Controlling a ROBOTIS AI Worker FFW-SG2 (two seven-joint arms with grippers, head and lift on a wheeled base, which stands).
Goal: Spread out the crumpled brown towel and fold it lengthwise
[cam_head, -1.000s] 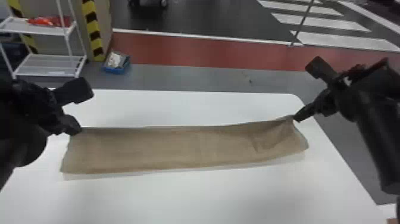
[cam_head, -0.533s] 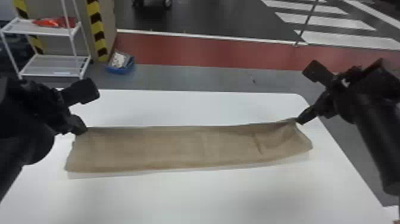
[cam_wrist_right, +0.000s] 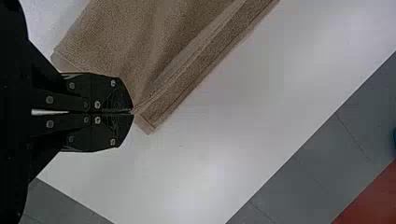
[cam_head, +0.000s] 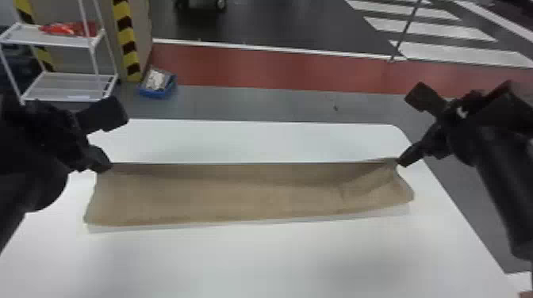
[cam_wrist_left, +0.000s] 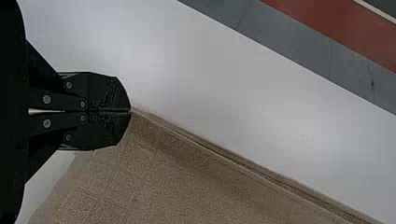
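Observation:
The brown towel (cam_head: 238, 194) stretches as a long strip across the table, its far edge held straight between both grippers, with creases near the right end. At its far left corner is my left gripper (cam_head: 104, 164), shut on the cloth; in the left wrist view the left gripper (cam_wrist_left: 130, 111) pinches the corner of the towel (cam_wrist_left: 187, 182). My right gripper (cam_head: 400, 161) holds the far right corner. In the right wrist view the fingertips of the right gripper (cam_wrist_right: 133, 112) are closed on the towel (cam_wrist_right: 121, 42), beside a second layer's corner.
The white table (cam_head: 277, 261) extends in front of and behind the towel. Beyond its far edge, on the floor, are a blue bin (cam_head: 156, 84) and a white shelf rack (cam_head: 63, 85) at the back left.
The head view has shifted slightly. The towel's far edge has become straighter, and a shaded band now runs below it. Both grippers keep their hold on the corners.

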